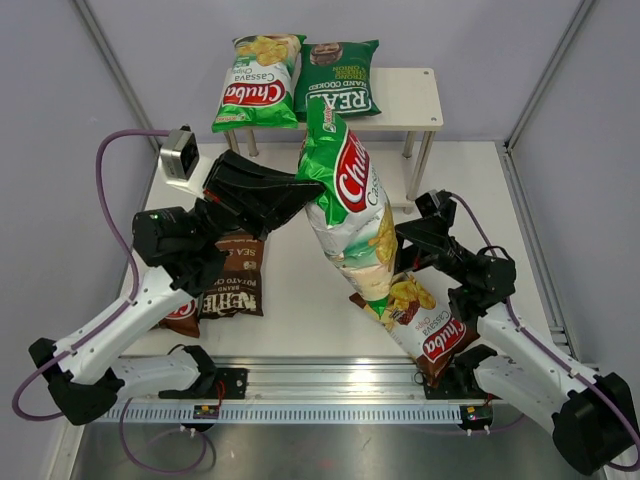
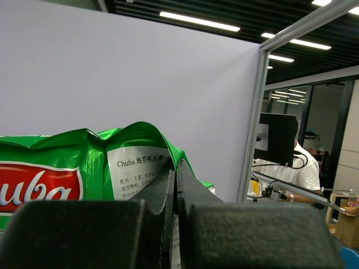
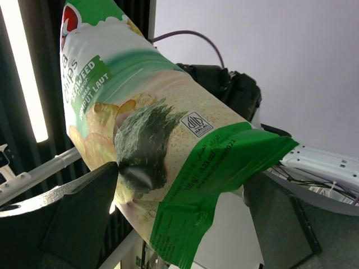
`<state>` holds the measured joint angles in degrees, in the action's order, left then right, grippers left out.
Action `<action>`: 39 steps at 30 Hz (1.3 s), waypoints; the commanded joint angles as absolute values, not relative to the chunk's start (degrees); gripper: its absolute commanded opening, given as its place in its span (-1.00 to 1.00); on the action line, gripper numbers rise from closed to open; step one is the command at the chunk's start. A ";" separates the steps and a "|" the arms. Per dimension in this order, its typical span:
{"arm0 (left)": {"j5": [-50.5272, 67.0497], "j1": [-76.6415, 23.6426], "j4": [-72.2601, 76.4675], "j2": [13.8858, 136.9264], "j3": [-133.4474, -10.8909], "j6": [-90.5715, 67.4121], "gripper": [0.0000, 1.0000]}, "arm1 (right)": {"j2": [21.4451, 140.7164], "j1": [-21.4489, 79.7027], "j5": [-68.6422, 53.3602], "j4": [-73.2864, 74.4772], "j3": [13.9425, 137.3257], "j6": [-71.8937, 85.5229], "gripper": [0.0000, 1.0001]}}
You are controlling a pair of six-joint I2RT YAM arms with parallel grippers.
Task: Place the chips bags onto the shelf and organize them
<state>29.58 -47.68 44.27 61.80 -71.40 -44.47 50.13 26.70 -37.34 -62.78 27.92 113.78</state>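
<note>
My left gripper [image 1: 303, 186] [image 2: 176, 166] is shut on the side of a light-green Chuba bag [image 1: 350, 210] [image 2: 67, 168] and holds it in the air in front of the shelf [image 1: 415, 105]. The bag hangs tilted, its lower end [image 3: 168, 162] between the wide-apart fingers of my right gripper [image 1: 403, 250] [image 3: 179, 188], which is open. Another light-green Chuba bag [image 1: 255, 80] and the dark-green REAL bag [image 1: 340, 80] lie on the shelf's top board. A brown Chuba bag [image 1: 432, 330] lies on the table by the right arm. The Kettle bag [image 1: 235, 282] and another brown bag [image 1: 180, 312] lie under the left arm.
The right part of the shelf's top board [image 1: 420, 90] is bare. The white table [image 1: 300, 300] ends at a metal rail [image 1: 330, 385] at the near edge. Grey walls with frame posts [image 1: 540, 80] close in the back and sides.
</note>
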 commanded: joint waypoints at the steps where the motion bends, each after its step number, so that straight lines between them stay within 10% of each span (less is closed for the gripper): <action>1: 32.43 -47.55 57.82 63.54 -70.75 -48.33 -1.00 | 50.19 29.17 -33.32 -69.87 31.37 113.38 0.99; 9: 31.73 -47.55 66.44 66.09 -66.11 -51.68 -1.00 | 49.57 30.85 -30.06 -69.61 35.42 112.33 0.94; 17: 25.23 -47.02 61.36 61.80 -57.31 -47.65 -0.99 | 43.78 30.85 -28.48 -55.57 33.84 103.02 0.01; 21: 21.98 -47.02 52.58 58.54 -55.81 -40.45 -0.54 | 39.74 30.85 -26.03 -44.59 34.89 95.90 -0.30; 28: 15.74 -47.02 42.46 53.79 -51.68 -31.74 0.92 | 34.37 30.85 -18.73 -26.39 40.24 82.73 -0.49; 39: 5.89 -49.57 28.12 60.02 -56.16 -26.71 0.98 | 38.76 30.85 -18.28 -27.50 45.35 71.99 -0.54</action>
<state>6.92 -47.27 39.46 56.29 -56.18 -27.64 38.48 29.85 -14.55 -21.39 41.47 76.60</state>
